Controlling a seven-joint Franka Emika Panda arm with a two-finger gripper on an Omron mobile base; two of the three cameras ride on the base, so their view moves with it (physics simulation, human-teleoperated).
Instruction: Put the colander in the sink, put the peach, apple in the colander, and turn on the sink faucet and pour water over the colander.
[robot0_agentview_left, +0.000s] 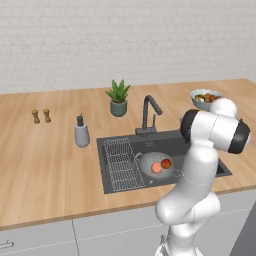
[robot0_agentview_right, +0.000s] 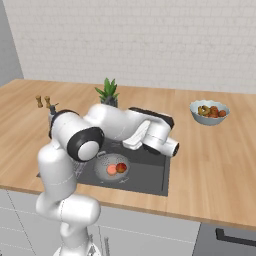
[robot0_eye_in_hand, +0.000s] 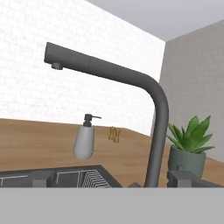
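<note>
The grey colander (robot0_agentview_left: 146, 161) sits in the dark sink (robot0_agentview_left: 167, 144), right of the wire rack. Inside it lie the pale peach (robot0_agentview_left: 156, 168) and the dark red apple (robot0_agentview_left: 166, 163); from the left they are the peach (robot0_agentview_right: 111, 170) and apple (robot0_agentview_right: 121, 167) in the colander (robot0_agentview_right: 102, 165). The dark faucet (robot0_agentview_left: 148, 113) stands behind the basin, with no water under its spout. My gripper (robot0_agentview_right: 126, 144) hangs low over the sink (robot0_agentview_right: 145, 176), pointing at the faucet (robot0_eye_in_hand: 131, 76). In the hand view the gripper (robot0_eye_in_hand: 109, 179) is open, its tips either side of the faucet's base.
A grey soap dispenser (robot0_agentview_left: 81, 132) stands left of the sink. A potted plant (robot0_agentview_left: 118, 98) stands behind the faucet. The fruit bowl (robot0_agentview_left: 205, 97) is at the back right, and two small shakers (robot0_agentview_left: 41, 116) at the far left. My own arm hides the sink's right part.
</note>
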